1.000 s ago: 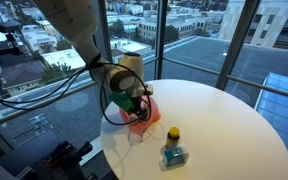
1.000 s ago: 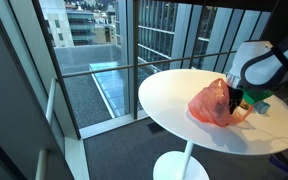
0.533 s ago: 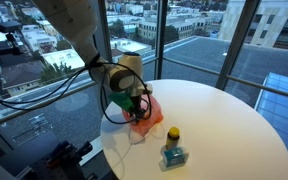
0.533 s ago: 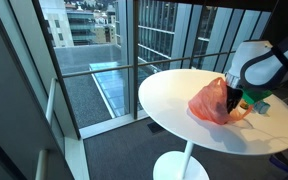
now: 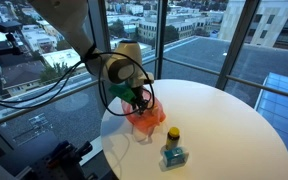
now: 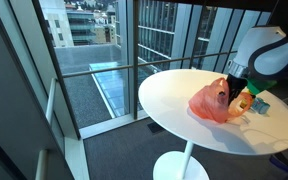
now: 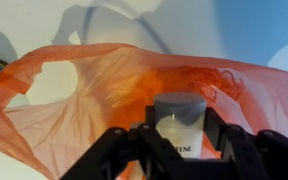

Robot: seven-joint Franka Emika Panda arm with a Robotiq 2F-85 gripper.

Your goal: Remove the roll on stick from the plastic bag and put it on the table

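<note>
The gripper (image 7: pixel 180 132) partly hides the roll-on stick below its cap; its label is cropped, only 'TENE' readable.

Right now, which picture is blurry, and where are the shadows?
Wrist view: the fingers holding the stick look soft and blurry up close; the bag glows orange; gray shadows lie on the table behind it. Both exterior views: sharper, lit by daylight through the windows.

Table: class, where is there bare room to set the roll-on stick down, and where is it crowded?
Free: the broad white stretch of table from the plastic bag and the yellow-capped bottle across to the opposite rim. Crowded: the edge where bag, bottle and the gripper holding the roll-on stick cluster.
</note>
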